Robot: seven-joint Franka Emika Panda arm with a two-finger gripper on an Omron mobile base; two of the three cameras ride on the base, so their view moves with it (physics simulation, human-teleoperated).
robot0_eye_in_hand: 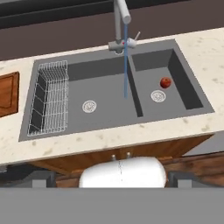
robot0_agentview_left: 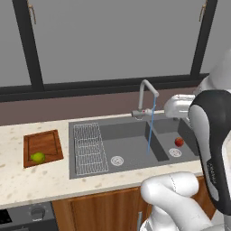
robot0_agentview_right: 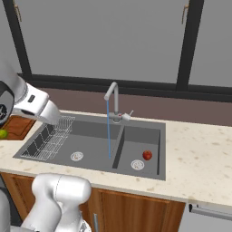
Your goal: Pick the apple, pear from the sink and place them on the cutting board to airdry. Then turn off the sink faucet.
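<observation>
— Jaws spread wide and empty, the gripper hanging high above the front edge of the sink, looking down into it.

— So what's left in there?

— One fruit: the apple, sitting in the smaller side compartment, just beside that compartment's round drain, on the far side of the water stream from the wire rack.

— And the pear?

— Already on the cutting board, on the counter beyond the rack end of the sink (so that half looks done).

— Then the next reach?

— My read: the hand must go down and across, past the divider, away from the rack. Being round, the apple has no long axis to line up. The sink faucet runs on.
</observation>
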